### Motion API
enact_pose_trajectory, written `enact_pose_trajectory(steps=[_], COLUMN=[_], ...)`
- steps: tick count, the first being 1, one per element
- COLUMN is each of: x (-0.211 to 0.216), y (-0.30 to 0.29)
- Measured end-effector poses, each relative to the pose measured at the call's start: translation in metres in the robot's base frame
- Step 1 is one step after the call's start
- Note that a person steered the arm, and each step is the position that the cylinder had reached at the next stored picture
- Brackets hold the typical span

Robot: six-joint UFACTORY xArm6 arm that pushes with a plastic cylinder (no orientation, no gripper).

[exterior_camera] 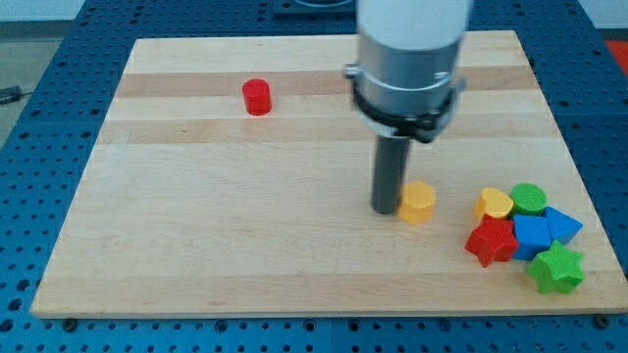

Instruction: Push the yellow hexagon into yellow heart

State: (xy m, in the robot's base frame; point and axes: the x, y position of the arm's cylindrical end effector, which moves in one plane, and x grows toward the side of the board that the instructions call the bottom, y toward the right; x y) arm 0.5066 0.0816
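Note:
The yellow hexagon (417, 201) lies on the wooden board right of centre. My tip (385, 209) stands on the board touching the hexagon's left side. The yellow heart (494, 204) lies further to the view's right, at the top left of a cluster of blocks, with a gap of bare board between it and the hexagon.
Around the heart are a green cylinder (529, 198), a red star (492, 241), a blue cube (532, 235), a blue triangular block (562, 225) and a green star (557, 269). A red cylinder (257, 96) stands at the view's upper left. The wooden board (196, 235) rests on a blue perforated table.

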Motion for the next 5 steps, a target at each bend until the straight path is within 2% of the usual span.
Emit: enact_pose_trajectory(steps=[2,3,4,5], x=[0.0,-0.001,-0.034,-0.09], y=[0.072,0.059,0.02,0.017])
